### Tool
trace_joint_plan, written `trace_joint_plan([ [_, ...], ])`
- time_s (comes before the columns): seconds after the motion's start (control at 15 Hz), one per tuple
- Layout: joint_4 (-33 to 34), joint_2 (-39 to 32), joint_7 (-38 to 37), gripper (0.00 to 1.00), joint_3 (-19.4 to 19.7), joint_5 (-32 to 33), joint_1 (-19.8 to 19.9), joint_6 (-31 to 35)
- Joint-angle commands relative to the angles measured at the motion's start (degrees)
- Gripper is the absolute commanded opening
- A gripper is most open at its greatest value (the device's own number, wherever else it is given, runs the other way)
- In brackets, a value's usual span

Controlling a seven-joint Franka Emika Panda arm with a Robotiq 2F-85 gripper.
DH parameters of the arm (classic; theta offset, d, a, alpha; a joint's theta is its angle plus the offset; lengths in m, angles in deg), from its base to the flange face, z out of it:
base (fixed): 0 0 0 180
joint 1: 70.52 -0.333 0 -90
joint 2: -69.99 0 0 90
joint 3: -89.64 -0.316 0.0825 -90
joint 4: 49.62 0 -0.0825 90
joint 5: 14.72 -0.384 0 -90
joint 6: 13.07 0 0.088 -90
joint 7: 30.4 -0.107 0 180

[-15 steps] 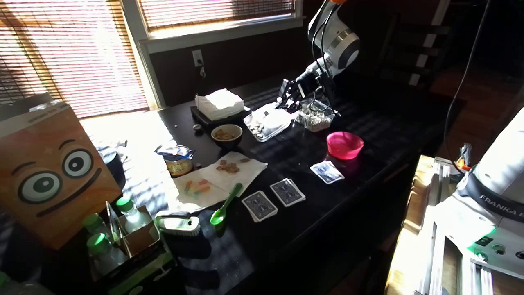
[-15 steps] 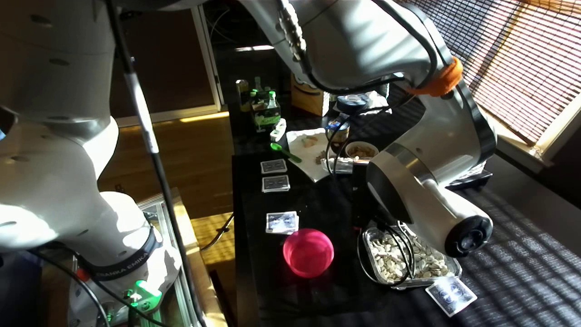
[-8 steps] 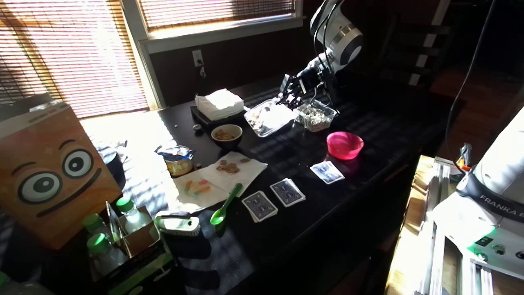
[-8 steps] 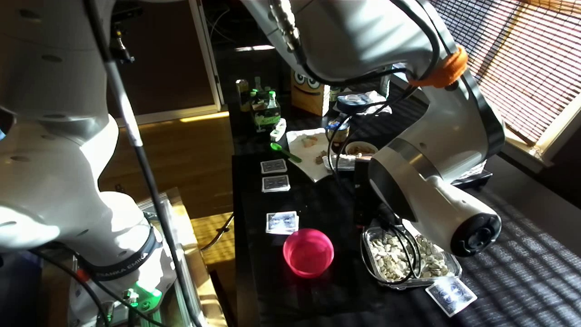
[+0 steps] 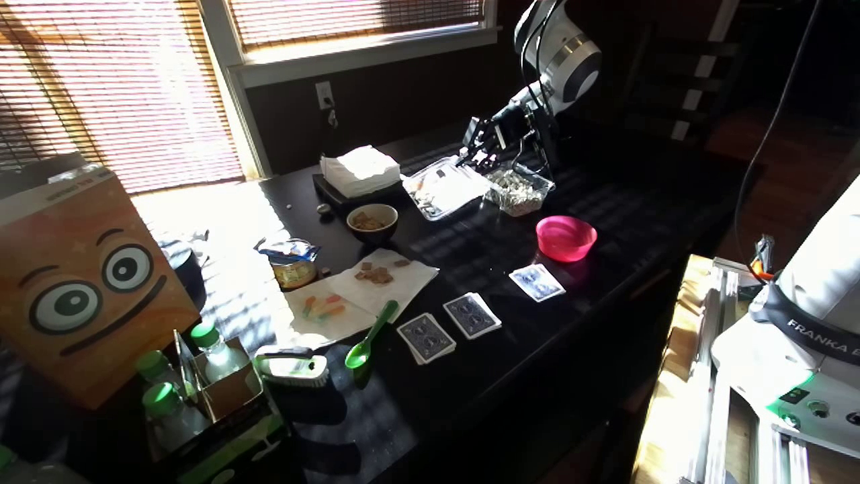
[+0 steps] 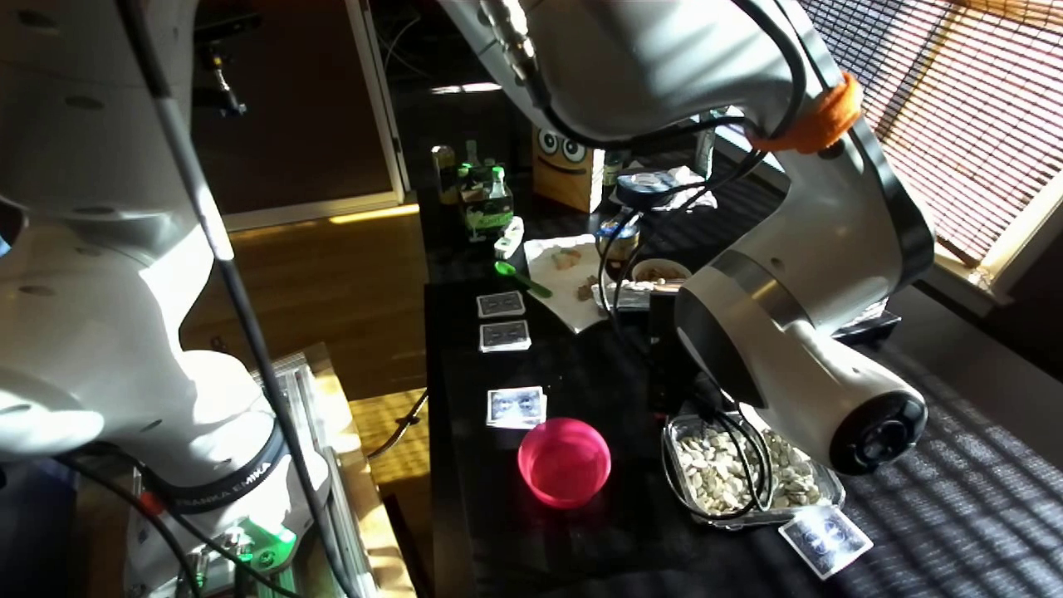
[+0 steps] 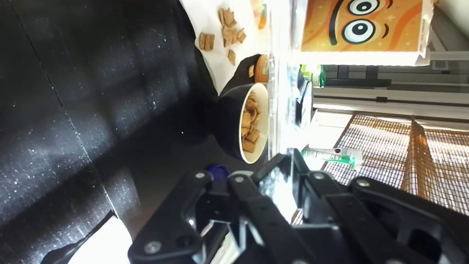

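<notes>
arm (image 6: 656,66) arched, gripper (image 7: 285,165) aslant

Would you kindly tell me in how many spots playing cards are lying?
4: two piles near the green spoon, a pile beside the pink bowl, and one or more cards at a corner of the clear tub; others may hide behind the arm.

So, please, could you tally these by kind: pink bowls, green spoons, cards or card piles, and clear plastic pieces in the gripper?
Pink bowl: 1
Green spoon: 1
Cards or card piles: 4
Clear plastic piece in the gripper: 1
Total: 7
</notes>
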Motion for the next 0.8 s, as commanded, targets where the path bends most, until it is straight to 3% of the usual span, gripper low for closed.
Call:
trace_joint_plan([
  [0.0,-2.0,2.2,1.7,0.02,1.1,-1.1,0.0,-1.6],
  [0.73,-3.3,4.5,3.0,0.02,2.9,-1.5,0.8,-3.0],
])
